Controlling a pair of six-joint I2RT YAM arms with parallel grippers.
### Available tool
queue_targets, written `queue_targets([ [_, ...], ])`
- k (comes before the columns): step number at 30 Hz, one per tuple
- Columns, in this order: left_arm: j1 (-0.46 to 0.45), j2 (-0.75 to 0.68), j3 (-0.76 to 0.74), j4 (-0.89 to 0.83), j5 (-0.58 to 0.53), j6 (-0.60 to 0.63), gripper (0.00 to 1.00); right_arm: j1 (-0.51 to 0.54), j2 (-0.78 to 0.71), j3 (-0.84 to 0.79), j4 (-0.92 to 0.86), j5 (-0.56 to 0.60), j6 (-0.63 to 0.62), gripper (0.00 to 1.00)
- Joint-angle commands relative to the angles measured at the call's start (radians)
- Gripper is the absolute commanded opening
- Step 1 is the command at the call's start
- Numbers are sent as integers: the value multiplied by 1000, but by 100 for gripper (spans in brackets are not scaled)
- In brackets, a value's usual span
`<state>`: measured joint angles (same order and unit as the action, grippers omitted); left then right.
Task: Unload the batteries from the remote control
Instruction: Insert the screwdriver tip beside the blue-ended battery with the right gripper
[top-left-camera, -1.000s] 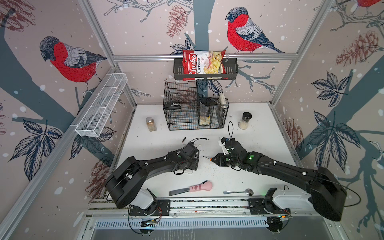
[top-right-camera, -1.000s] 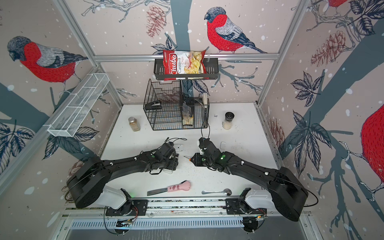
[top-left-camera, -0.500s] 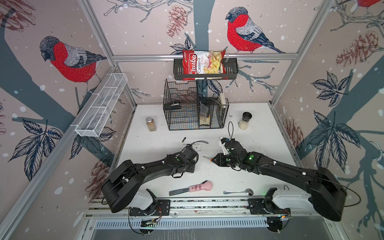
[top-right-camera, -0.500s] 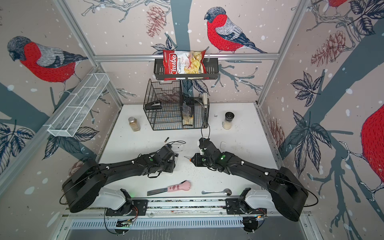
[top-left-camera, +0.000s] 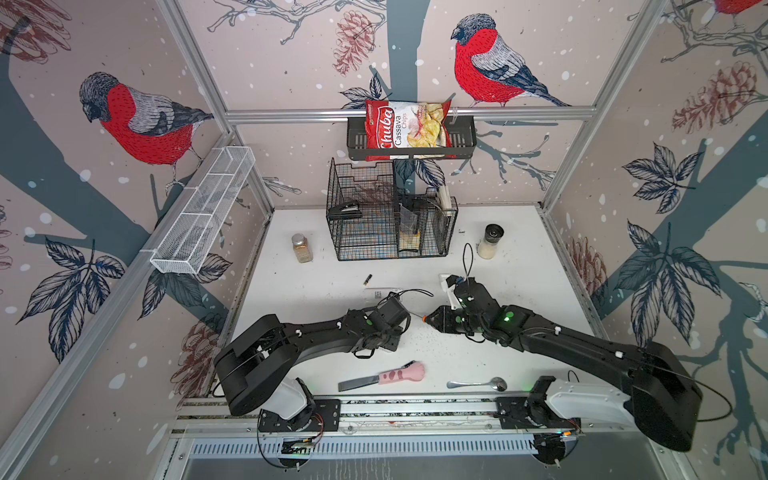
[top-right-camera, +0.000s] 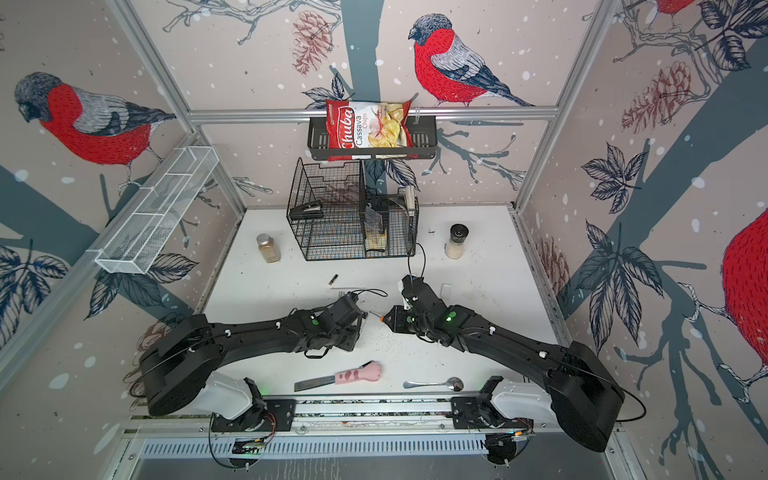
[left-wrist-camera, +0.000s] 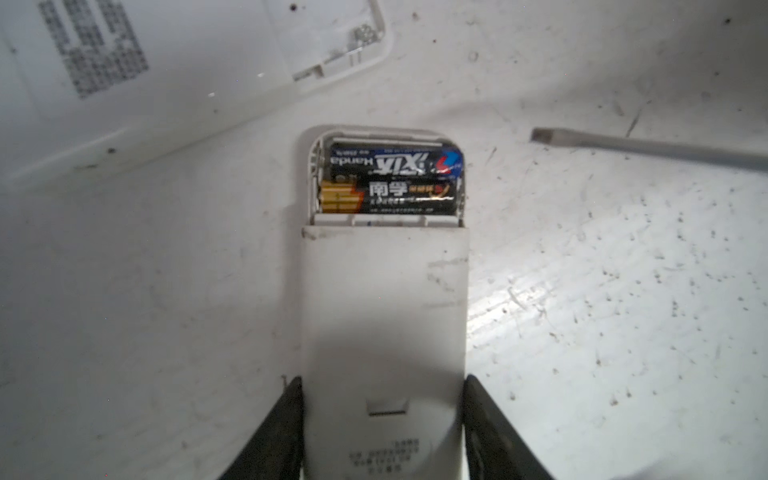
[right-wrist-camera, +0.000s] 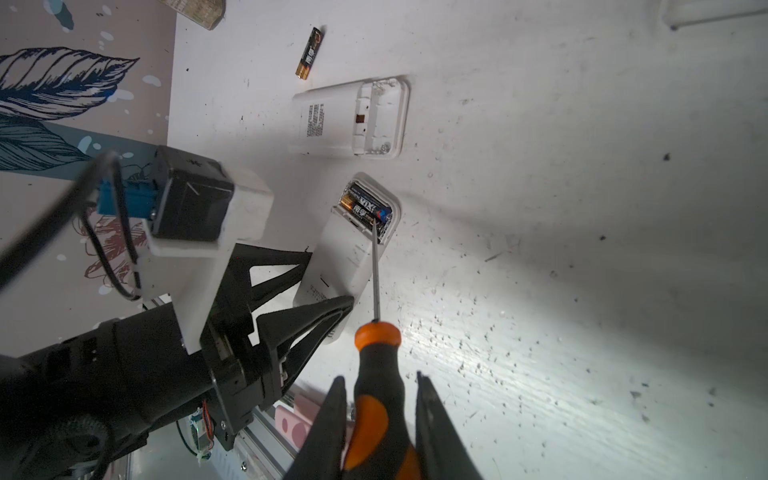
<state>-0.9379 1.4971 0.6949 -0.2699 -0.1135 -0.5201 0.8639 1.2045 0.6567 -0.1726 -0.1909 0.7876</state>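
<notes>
Left arm has shuffled a bit since the earlier frames and its jaws have come in. The right arm has barely budged.

Top views: both wrists meet mid-tabletop. The screwdriver (top-left-camera: 424, 319) points toward the left edge. A loose battery (top-left-camera: 367, 279) lies further toward the back edge, just beside a second remote (top-left-camera: 380, 293). The knife (top-left-camera: 382, 376) and spoon (top-left-camera: 478, 383) sit by the front edge, out of the way.

Left wrist: the left end effector (left-wrist-camera: 382, 390) pinches the remote (left-wrist-camera: 382, 307) by its sides. Two batteries (left-wrist-camera: 395, 193) sit in the open bay at the far end, lying crosswise to the remote. The screwdriver tip hangs off to one side, not in the bay.

Right wrist: the right end effector (right-wrist-camera: 379, 378) is clamped on the screwdriver handle, shaft aimed at the bay. I'd say the right arm is the nearer one for prying, and nothing's in between.
</notes>
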Motion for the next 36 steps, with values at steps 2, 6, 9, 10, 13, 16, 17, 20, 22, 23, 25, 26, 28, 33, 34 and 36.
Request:
queue_targets([
  [2, -19, 23, -10, -41, 124, 50, 49, 1, -4, -11, -2, -6, 24, 0],
  [6, -19, 35, -12, -31, 129, 54, 49, 1, 9, -21, 18, -12, 38, 0],
  [9, -20, 35, -12, -31, 128, 55, 49, -1, 15, -27, 31, -7, 45, 0],
  [10, -21, 34, -12, -30, 128, 55, 49, -3, 18, -30, 39, -7, 48, 0],
  [13, -21, 34, -16, -28, 127, 53, 49, -4, 26, -34, 58, -6, 58, 0],
  [16, -22, 34, -18, -27, 127, 52, 50, -3, 27, -39, 80, -5, 65, 0],
  [17, -22, 33, -19, -28, 128, 52, 50, -3, 29, -39, 80, -4, 64, 0],
  [20, -22, 29, -17, -28, 129, 52, 50, -5, 33, -40, 84, -4, 64, 0],
  [22, -22, 31, -17, -29, 129, 52, 50, -5, 35, -40, 90, -7, 64, 0],
  [23, -22, 33, -17, -30, 129, 52, 50, -7, 36, -40, 93, -7, 63, 0],
  [25, -22, 35, -17, -30, 129, 51, 50, -7, 40, -38, 93, -7, 62, 0],
  [26, -24, 35, -17, -31, 131, 51, 50, -6, 40, -39, 93, -9, 62, 0],
  [28, -24, 34, -16, -32, 132, 51, 50, -8, 38, -40, 92, -9, 61, 0],
  [33, -24, 37, -12, -36, 132, 52, 50, -9, 31, -44, 84, -5, 58, 0],
  [34, -24, 37, -13, -35, 132, 51, 50, -9, 30, -45, 83, -5, 58, 0],
  [36, -23, 37, -13, -36, 132, 51, 50, -10, 28, -46, 82, -4, 58, 0],
])
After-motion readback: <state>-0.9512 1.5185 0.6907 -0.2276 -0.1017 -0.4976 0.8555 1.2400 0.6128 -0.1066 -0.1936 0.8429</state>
